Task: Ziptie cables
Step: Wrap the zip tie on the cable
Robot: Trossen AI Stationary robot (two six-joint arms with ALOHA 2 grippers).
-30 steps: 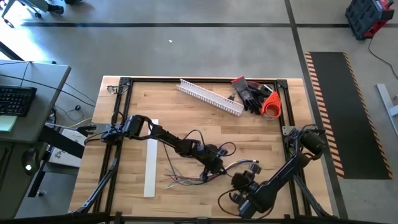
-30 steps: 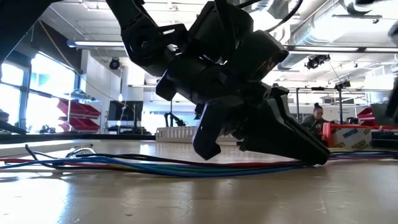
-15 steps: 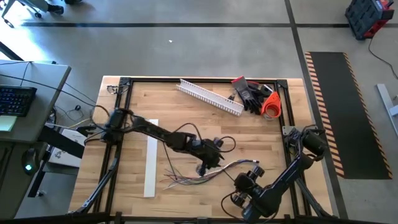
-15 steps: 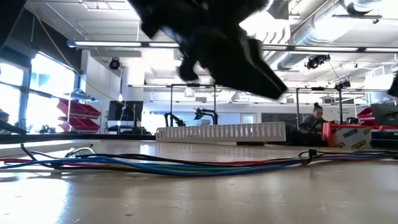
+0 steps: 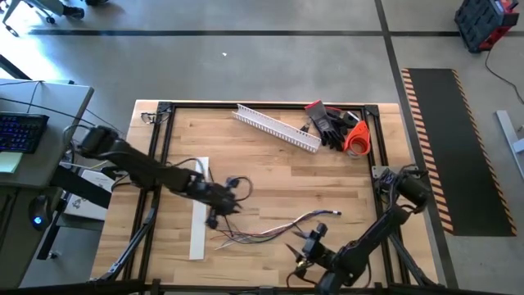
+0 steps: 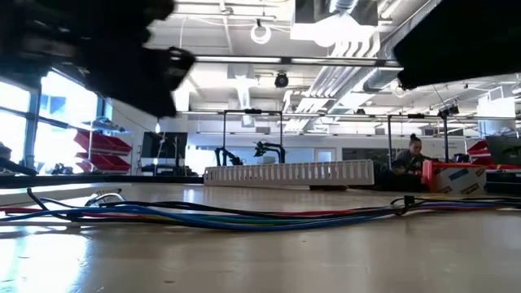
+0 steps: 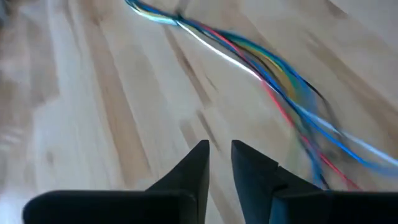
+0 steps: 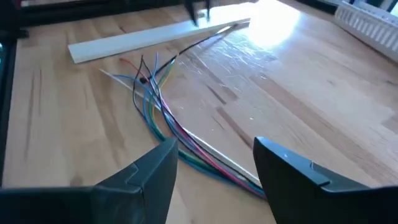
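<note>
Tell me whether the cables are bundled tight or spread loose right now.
Spread loose. The cables lie flat on the table, running together along the middle but fanning apart at one end, with a black zip tie visible around them.

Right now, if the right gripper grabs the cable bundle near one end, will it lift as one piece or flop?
Likely flop: the cables are thin wires lying in loose curves on the table. Probably light, so they'd drag rather than resist. The loose ends fan apart unbound, so strands may slip out of a pinch.
</note>
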